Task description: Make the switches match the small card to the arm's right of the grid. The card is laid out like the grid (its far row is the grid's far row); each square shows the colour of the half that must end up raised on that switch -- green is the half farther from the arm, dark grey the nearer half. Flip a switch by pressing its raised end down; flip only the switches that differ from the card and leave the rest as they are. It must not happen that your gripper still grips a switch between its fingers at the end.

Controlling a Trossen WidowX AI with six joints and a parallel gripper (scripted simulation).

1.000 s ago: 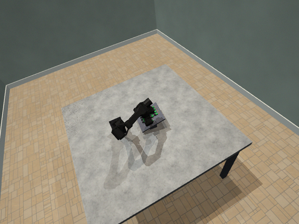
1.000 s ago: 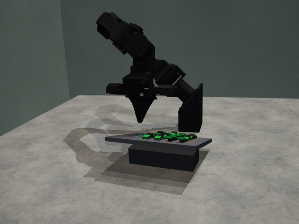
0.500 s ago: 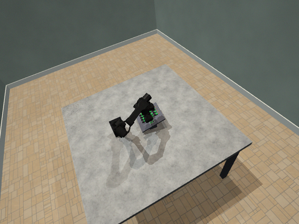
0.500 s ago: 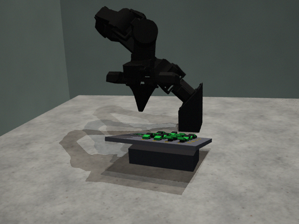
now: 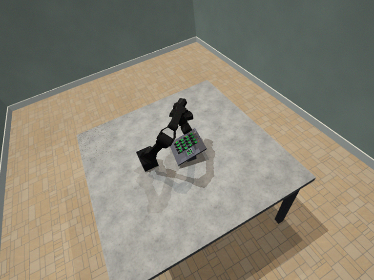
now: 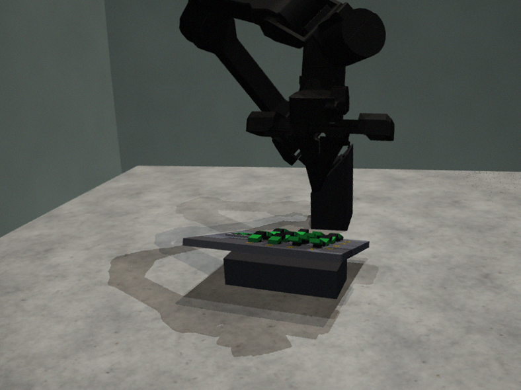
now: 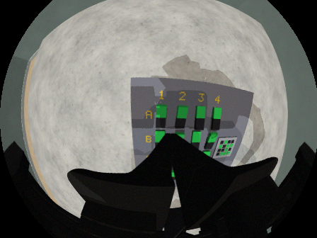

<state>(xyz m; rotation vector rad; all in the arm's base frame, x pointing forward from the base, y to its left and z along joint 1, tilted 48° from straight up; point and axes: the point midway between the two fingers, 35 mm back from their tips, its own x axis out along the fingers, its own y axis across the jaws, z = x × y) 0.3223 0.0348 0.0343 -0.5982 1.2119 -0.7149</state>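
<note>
The grey switch panel (image 5: 188, 146) sits on a dark box on the table, with a grid of green and dark grey rocker switches (image 6: 299, 237). In the wrist view the grid (image 7: 189, 123) shows column numbers 1 to 4 and rows A and B. My fingers hide the nearer rows. The small card (image 7: 226, 146) lies to the right of the grid and also shows in the top view (image 5: 189, 152). My gripper (image 7: 170, 138) (image 6: 317, 188) is shut and empty, pointing down over row B near columns 1 and 2. It hangs a little above the switches.
The arm's black base (image 5: 147, 159) stands on the table beside the panel. The arm's upper links (image 6: 280, 13) arch high over the panel. The table's edges are far from the panel on all sides.
</note>
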